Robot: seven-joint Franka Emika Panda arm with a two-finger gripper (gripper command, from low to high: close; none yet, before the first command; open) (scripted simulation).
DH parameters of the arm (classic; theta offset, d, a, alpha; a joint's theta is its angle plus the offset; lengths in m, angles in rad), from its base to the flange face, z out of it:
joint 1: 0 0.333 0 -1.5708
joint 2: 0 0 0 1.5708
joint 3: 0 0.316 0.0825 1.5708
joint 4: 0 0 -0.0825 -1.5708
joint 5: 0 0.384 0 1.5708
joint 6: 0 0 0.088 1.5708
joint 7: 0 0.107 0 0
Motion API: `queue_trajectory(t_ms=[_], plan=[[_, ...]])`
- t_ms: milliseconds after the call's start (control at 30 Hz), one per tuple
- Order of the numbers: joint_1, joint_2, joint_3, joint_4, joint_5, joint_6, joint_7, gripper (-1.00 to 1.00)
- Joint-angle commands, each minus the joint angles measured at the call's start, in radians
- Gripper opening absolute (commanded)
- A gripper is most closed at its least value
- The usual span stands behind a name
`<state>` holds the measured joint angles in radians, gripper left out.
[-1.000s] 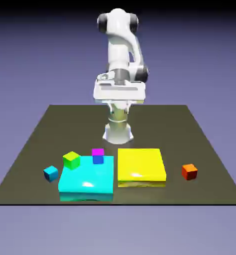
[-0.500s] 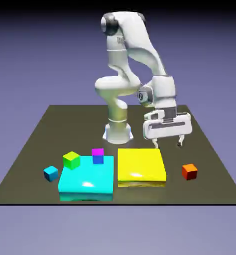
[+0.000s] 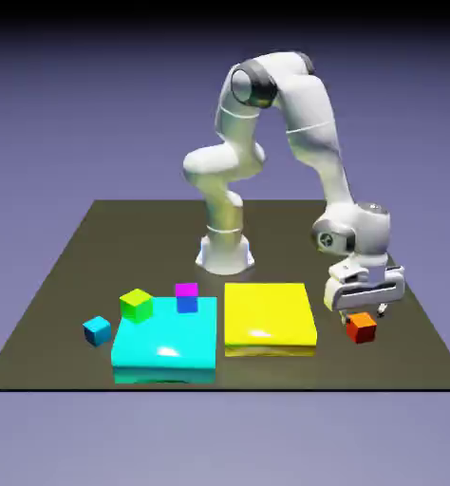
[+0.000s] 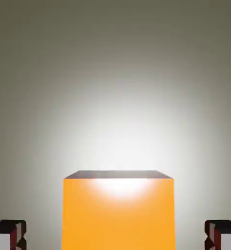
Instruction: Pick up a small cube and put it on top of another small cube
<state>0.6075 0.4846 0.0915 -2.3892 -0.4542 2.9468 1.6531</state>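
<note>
The end effector (image 3: 364, 316) is at the exterior view's right, low over the dark counter (image 3: 158, 252), with its two fingers spread wide apart. In the hand view, the orange-red cube (image 3: 361, 328) shows large between the fingertips (image 4: 12, 234), with a visible gap on each side; neither finger touches it, and nothing is gripped. The cube sits on the counter near the exterior view's right edge, well apart from the yellow slab (image 3: 269, 314). In the hand view its upper face appears bright orange, with a pale glare along one edge, and a narrow, darker side face is visible beyond that edge. The white arm (image 3: 309, 119) rises from its base (image 3: 225, 254), bends at the top and comes down toward the exterior view's right. The yellow slab lies flat near the middle of the counter's near part, its surface glossy and marked by a bright reflection. Just beside it, toward the exterior view's left, lies the cyan slab (image 3: 166, 334), also flat and glossy. The lime-green cube (image 3: 137, 306) appears at the cyan slab's far left corner; the exact contact cannot be determined. A block with a magenta top and blue front (image 3: 187, 297) shows at that slab's far edge. The small cyan cube (image 3: 97, 330) rests on the counter to the exterior view's left of the cyan slab, apart from it.
</note>
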Motion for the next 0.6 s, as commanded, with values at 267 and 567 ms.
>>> queue_trajectory(t_ms=[267,567], plan=[[-0.158,-0.238,0.101,-0.077,0.131,-0.163,-0.157,-1.0],[-0.437,-0.463,-0.163,-0.136,0.239,-0.309,-0.549,-1.0]])
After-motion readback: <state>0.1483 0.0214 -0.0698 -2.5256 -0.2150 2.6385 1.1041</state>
